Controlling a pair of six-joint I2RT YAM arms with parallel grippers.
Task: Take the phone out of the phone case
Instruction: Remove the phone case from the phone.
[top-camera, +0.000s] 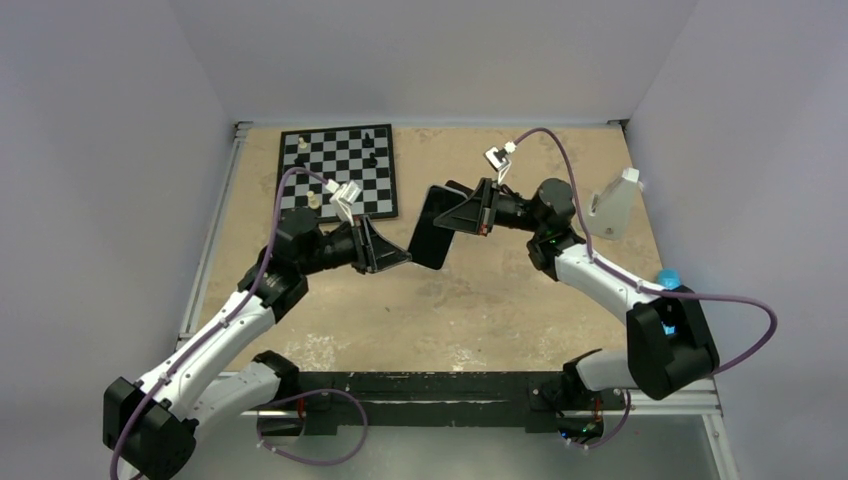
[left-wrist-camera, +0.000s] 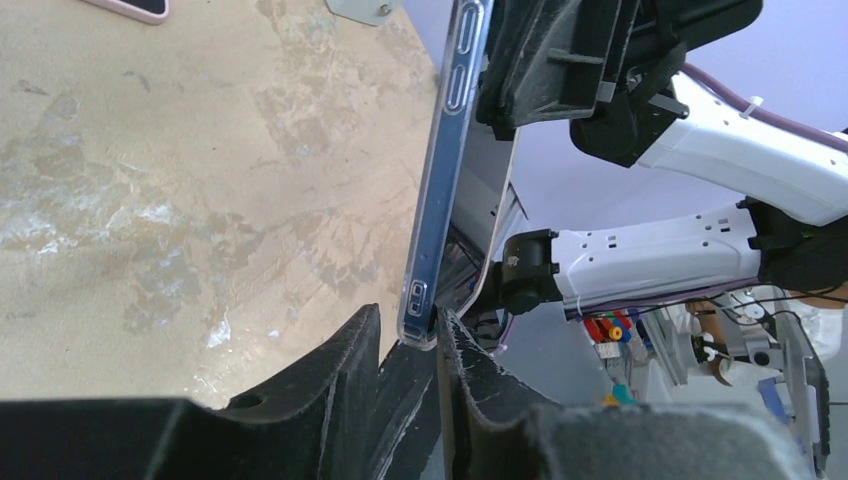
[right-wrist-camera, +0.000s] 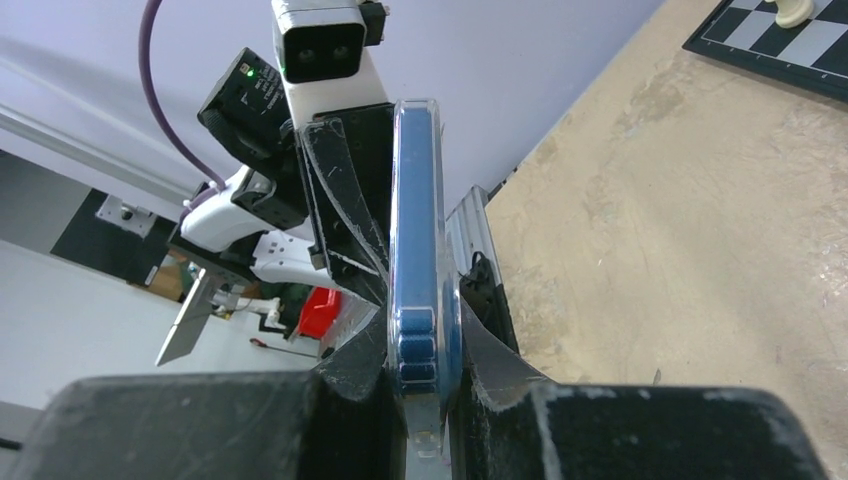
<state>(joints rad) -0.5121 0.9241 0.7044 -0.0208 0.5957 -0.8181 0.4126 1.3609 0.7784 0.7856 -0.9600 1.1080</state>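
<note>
Above table (top-camera: 480, 300), left tool (top-camera: 405, 258) closing on case, right tool (top-camera: 441, 214) pinching it (top-camera: 429, 246).

The phone case (left-wrist-camera: 440, 190) is clear, glossy plastic with a smooth edge. The left tool (left-wrist-camera: 438, 345) and right tool (right-wrist-camera: 425, 350) are matt black plastic, grainy and scratched. The table (left-wrist-camera: 150, 200) is dull beige, worn and blotchy.

Robot lab; white booth walls (top-camera: 430, 50) enclose scuffed table (top-camera: 480, 300).

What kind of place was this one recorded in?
Likely a robotics lab test cell: a scuffed tabletop boxed in by plain pale walls, two robot arms bolted at its near edge, and a chessboard as a prop.
</note>
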